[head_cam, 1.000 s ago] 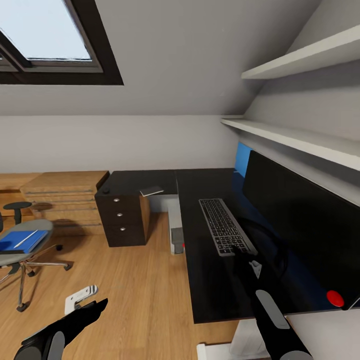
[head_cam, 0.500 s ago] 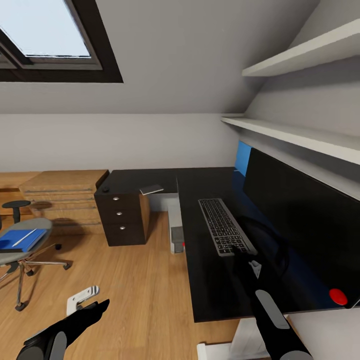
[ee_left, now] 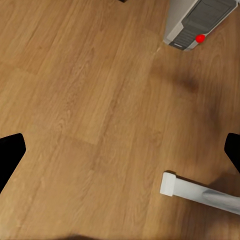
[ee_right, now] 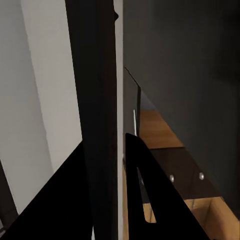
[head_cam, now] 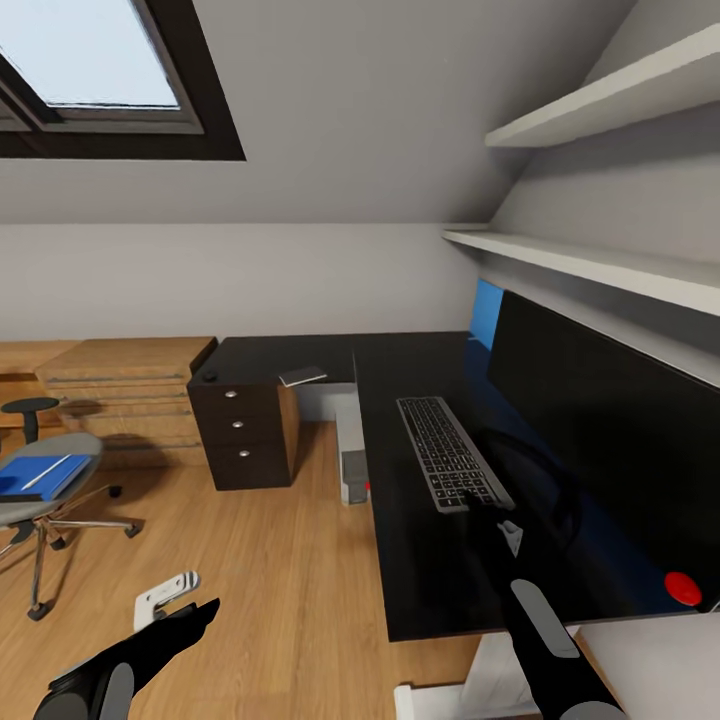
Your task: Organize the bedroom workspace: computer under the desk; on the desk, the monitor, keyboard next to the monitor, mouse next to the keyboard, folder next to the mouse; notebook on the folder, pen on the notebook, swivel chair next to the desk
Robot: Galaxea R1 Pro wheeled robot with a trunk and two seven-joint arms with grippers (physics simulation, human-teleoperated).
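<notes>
Right tool (head_cam: 478, 503) grips keyboard (head_cam: 448, 452) near desk (head_cam: 420, 590) edge | left tool (ee_left: 120, 150) released over floor (head_cam: 270, 560)

The wide black-fronted monitor (head_cam: 610, 450) ran off the head view's right edge, and the grey fabric swivel chair (head_cam: 40, 490) was cut by the left edge. The desk hid most of the light-grey computer tower (head_cam: 353, 476). The small black mouse (head_cam: 209, 377) was too small to make out in detail.

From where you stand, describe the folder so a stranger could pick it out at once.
Look left of the black L-shaped desk, across the wood floor, to the grey swivel chair. The folder lies flat on its seat. It is the bright-blue rectangle there, with a thin pale stick lying on top of it.
</notes>
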